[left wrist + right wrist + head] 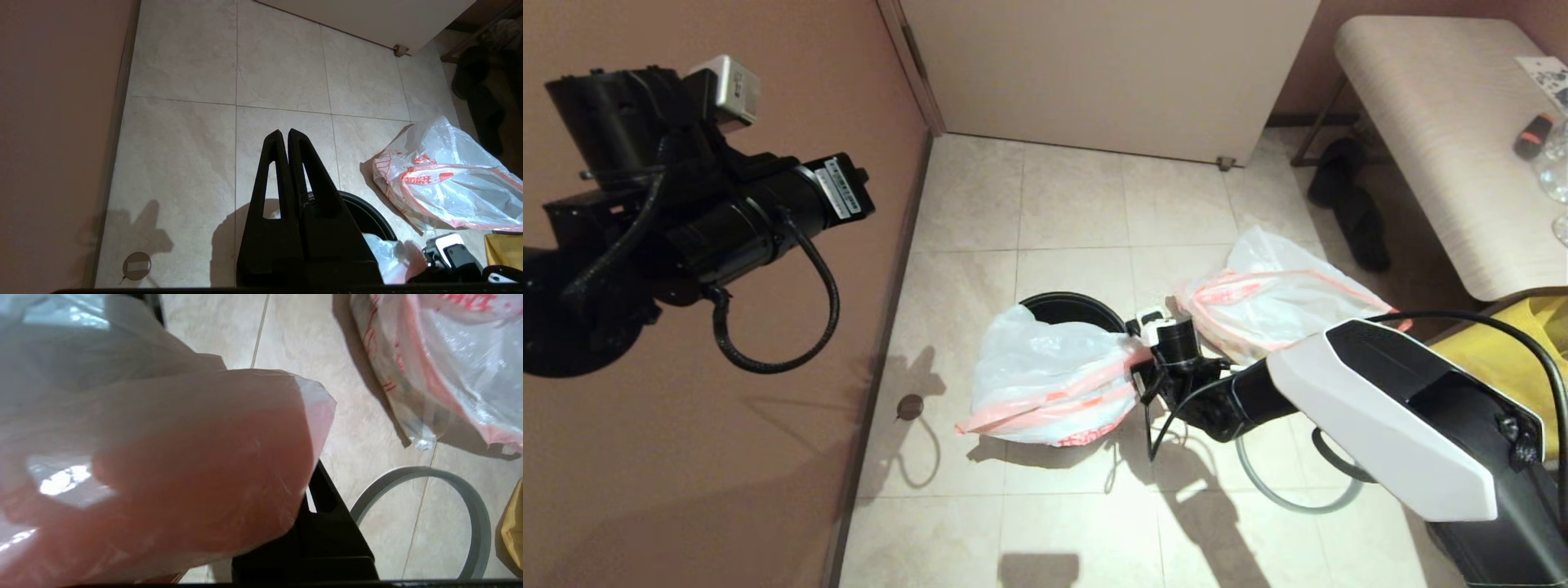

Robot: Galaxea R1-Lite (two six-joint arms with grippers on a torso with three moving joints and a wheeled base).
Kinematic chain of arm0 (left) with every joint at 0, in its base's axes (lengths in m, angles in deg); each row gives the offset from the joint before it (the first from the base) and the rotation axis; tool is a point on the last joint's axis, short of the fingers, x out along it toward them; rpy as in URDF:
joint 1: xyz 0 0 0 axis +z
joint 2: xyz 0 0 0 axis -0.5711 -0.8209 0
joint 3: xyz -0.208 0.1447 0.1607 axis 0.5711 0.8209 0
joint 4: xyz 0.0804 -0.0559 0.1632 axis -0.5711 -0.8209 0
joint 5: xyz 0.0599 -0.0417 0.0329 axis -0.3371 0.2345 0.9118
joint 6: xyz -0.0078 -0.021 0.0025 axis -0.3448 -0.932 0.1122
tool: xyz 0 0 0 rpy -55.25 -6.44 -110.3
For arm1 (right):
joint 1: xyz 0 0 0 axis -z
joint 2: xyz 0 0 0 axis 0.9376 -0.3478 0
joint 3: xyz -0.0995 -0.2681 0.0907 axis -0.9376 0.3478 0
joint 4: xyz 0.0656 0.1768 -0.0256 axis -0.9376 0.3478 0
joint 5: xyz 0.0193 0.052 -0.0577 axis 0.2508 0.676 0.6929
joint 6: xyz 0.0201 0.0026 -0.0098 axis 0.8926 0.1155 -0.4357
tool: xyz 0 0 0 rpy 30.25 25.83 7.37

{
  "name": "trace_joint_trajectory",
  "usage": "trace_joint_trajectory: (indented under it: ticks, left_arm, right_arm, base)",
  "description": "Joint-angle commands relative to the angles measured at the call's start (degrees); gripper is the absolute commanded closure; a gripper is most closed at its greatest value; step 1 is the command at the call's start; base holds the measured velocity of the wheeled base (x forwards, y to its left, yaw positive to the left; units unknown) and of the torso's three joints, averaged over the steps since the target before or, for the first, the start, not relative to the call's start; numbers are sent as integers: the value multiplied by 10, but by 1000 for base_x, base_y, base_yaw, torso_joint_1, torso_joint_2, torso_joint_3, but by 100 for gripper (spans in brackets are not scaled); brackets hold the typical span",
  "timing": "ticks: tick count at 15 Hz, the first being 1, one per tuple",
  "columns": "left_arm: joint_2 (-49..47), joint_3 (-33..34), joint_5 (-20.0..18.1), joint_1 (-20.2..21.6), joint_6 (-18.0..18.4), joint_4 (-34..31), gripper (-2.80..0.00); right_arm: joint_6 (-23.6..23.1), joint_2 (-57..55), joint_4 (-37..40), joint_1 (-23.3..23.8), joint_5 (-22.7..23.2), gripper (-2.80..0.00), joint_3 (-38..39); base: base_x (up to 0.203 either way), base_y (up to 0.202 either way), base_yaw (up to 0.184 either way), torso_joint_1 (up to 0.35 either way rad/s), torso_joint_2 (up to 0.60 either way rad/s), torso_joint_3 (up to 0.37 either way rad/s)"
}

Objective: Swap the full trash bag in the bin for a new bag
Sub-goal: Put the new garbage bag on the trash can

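My right gripper (1142, 359) is shut on the pink-red hem of the full trash bag (1045, 371), which hangs bulging over the front of the bin (1074, 299). The bin's black inside shows behind the bag. In the right wrist view the bag (155, 465) covers the fingertips; only one dark finger (327, 514) shows. The new bag (1278, 302) lies limp on the floor right of the bin, also seen in the left wrist view (445, 183). The grey hoop rim (1282, 505) lies on the tiles under my right arm. My left gripper (284, 132) is raised at the left, shut and empty.
A big yellow bag (1535, 327) stands at the right edge. A pale bench (1445, 147) with dark shoes (1347, 204) beneath is at the back right. A brown wall (727, 457) runs along the left, with a floor drain (909, 406) near it.
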Motion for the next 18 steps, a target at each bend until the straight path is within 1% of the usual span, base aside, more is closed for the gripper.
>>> trace_joint_trajectory:
  ticks: [1, 2, 3, 4, 6, 7, 8, 9, 10, 12, 13, 14, 15, 16, 18]
  left_arm:
    - [1, 0, 1, 0, -1, 2, 0]
    - [1, 0, 1, 0, -1, 2, 0]
    - [1, 0, 1, 0, -1, 2, 0]
    - [1, 0, 1, 0, -1, 2, 0]
    - [2, 0, 1, 0, -1, 2, 0]
    - [3, 0, 1, 0, -1, 2, 0]
    - [6, 0, 1, 0, -1, 2, 0]
    - [8, 0, 1, 0, -1, 2, 0]
    - [8, 0, 1, 0, -1, 2, 0]
    - [8, 0, 1, 0, -1, 2, 0]
    - [6, 0, 1, 0, -1, 2, 0]
    - [4, 0, 1, 0, -1, 2, 0]
    - [2, 0, 1, 0, -1, 2, 0]
    - [1, 0, 1, 0, -1, 2, 0]
    - [2, 0, 1, 0, -1, 2, 0]
  right_arm:
    - [0, -25, -12, 1, -14, 0, -33]
    - [0, -30, -18, 4, -25, 0, -50]
    - [1, -22, -20, 5, -26, 0, -48]
    - [6, -3, -20, 5, -25, 0, -38]
    - [33, 50, -18, 6, -16, 0, -5]
    - [45, 75, -19, 14, 0, 0, 14]
    - [52, 91, -21, 37, 27, 0, 25]
    - [55, 99, -21, 51, 44, 0, 32]
    - [56, 103, -21, 53, 46, 0, 38]
    - [59, 133, -19, 51, 57, 0, 96]
    - [71, 148, -19, 47, 64, 0, 122]
    - [97, 156, -17, 38, 72, 0, 134]
    - [109, 160, -13, 27, 88, 0, 141]
    - [114, 162, -10, 16, 98, -280, 146]
    - [116, 161, -8, 0, 105, -280, 141]
  base:
    - [0, 0, 0, 0, 0, 0]
    - [0, 0, 0, 0, 0, 0]
    - [0, 0, 0, 0, 0, 0]
    - [0, 0, 0, 0, 0, 0]
    - [0, 0, 0, 0, 0, 0]
    - [0, 0, 0, 0, 0, 0]
    - [0, 0, 0, 0, 0, 0]
    - [0, 0, 0, 0, 0, 0]
    - [0, 0, 0, 0, 0, 0]
    - [0, 0, 0, 0, 0, 0]
    - [0, 0, 0, 0, 0, 0]
    - [0, 0, 0, 0, 0, 0]
    - [0, 0, 0, 0, 0, 0]
    - [0, 0, 0, 0, 0, 0]
    - [0, 0, 0, 0, 0, 0]
